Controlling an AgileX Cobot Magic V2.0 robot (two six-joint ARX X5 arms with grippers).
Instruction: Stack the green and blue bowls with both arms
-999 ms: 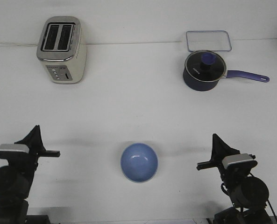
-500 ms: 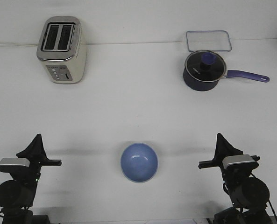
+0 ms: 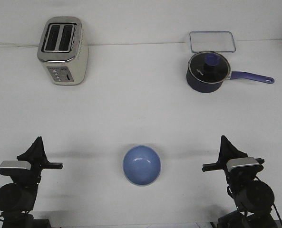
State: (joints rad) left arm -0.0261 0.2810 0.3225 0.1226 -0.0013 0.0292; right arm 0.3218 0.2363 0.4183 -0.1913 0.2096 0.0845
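Observation:
The light blue bowl (image 3: 141, 165) sits upright on the white table near the front edge, midway between the two arms. A thin pale rim shows along its near edge; the green bowl does not show as a separate thing, and I cannot tell whether it lies under the blue one. My left gripper (image 3: 37, 142) is drawn back at the front left, fingers together in one black point, empty. My right gripper (image 3: 223, 141) is drawn back at the front right, also closed to a point and empty. Both are well apart from the bowl.
A cream and silver toaster (image 3: 63, 51) stands at the back left. A dark navy saucepan (image 3: 207, 72) with a glass lid and a purple handle stands at the back right. A clear rectangular lid (image 3: 212, 41) lies behind it.
Since one second ago the left gripper has moved down a little, while the right has hardly moved. Nothing has moved in the last half second. The bowl has stayed put.

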